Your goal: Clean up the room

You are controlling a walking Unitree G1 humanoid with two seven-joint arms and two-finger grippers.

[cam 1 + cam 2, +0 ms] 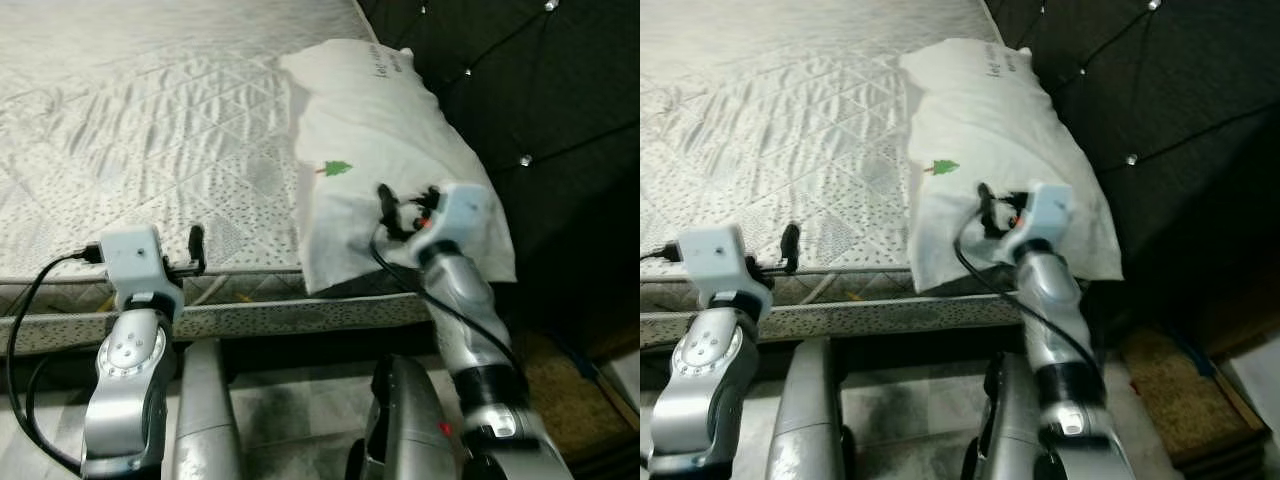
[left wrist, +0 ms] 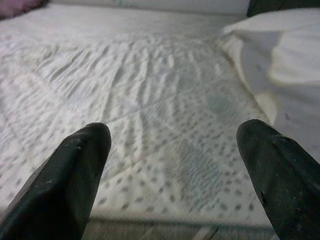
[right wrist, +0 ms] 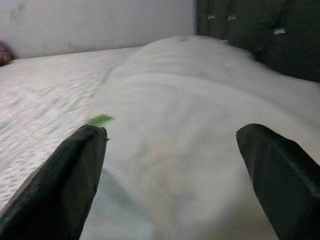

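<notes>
Right wrist view: the white pillow [image 3: 200, 145] lies directly ahead of the right gripper [image 3: 170, 175], whose two black fingers stand wide apart and hold nothing. Seen from the head, the pillow [image 1: 385, 160] rests on the mattress [image 1: 150, 130] against the dark tufted headboard [image 1: 540, 90], its long axis running from the near bed edge away toward the far end, one corner overhanging that edge. The right gripper [image 1: 400, 212] hovers over the pillow's near end, just below a small green tree mark [image 1: 334, 168]. The left gripper [image 1: 190, 255] sits at the mattress edge, well to the side, fingers likewise spread and empty; the right arm is judged much the nearer for a grasp
</notes>
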